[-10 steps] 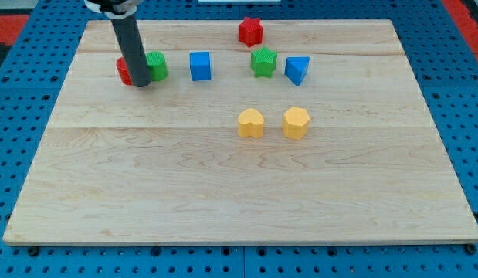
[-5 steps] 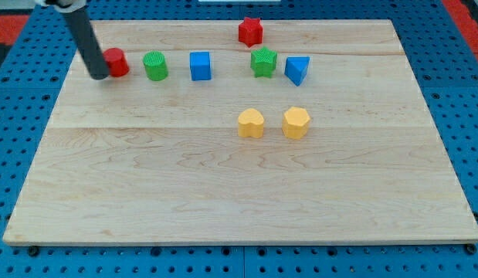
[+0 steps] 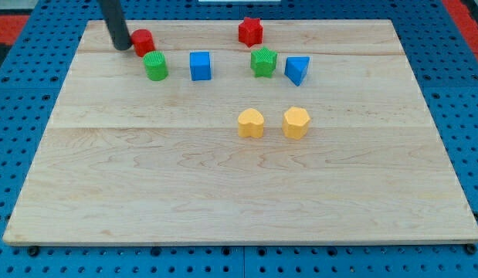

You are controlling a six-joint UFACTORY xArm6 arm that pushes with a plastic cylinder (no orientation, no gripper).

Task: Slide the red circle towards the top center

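The red circle sits near the board's top left, just above the green circle. My tip rests against the red circle's left side, the dark rod rising from it out of the view's top. No gripper is present.
A blue cube lies right of the green circle. A red star is at top centre, with a green star and a blue triangle below it. A yellow heart and a yellow hexagon sit mid-board. The wooden board lies on a blue pegboard.
My tip swung from between the red and green circles round to the red circle's left. The red circle slid left, then up and right, to above the green circle.
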